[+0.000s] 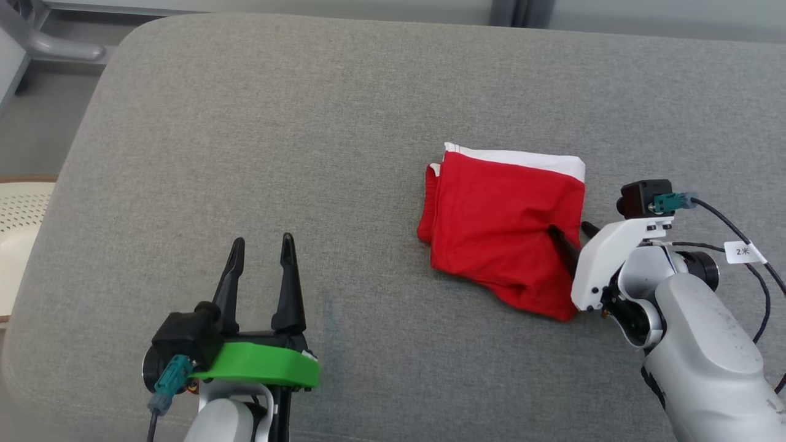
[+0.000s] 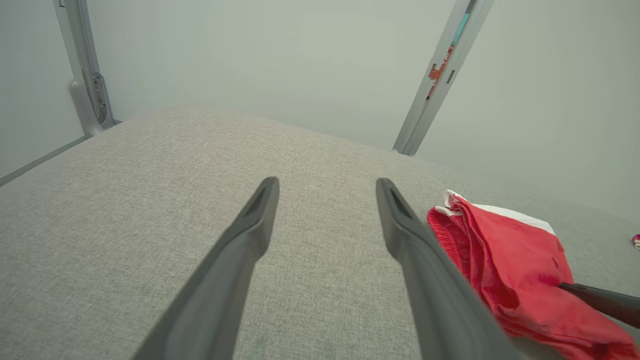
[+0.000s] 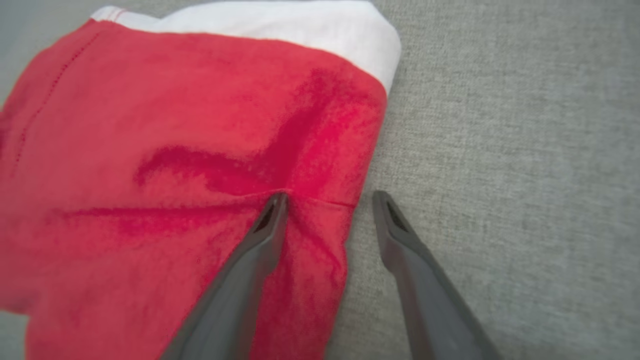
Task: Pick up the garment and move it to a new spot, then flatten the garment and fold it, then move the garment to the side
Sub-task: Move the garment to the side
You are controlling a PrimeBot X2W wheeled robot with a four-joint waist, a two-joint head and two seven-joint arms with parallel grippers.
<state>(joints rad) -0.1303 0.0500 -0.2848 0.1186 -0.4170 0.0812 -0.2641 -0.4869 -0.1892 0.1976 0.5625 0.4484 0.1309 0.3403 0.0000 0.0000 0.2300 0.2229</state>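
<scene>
**Right gripper**: jaws apart at a moderate gap, nothing clamped between them. Its left finger presses its tip into the red cloth, raising creases that run out from the contact. The other finger rests on bare upholstery just beside the cloth's edge, so that edge lies between the two fingers.

**Garment**: red, folded into a rough rectangle with a white band along its far side. It lies flat on the right half of the grey cushion. Layered folds show at its left edge, and the near right corner tapers to a point beside the right wrist.

**Right wrist**: a white housing carrying a black camera block with a teal connector. A black cable runs from this connector and bears a white tag printed "2米". This is the only legible writing.

**Left gripper**: fingers spread wide and empty, pointing away from the robot over bare cushion at lower left, well apart from the garment. A green bracket sits behind the fingers.

**Surroundings**: grey metal frame posts stand against a pale wall beyond the cushion's far edge.
</scene>
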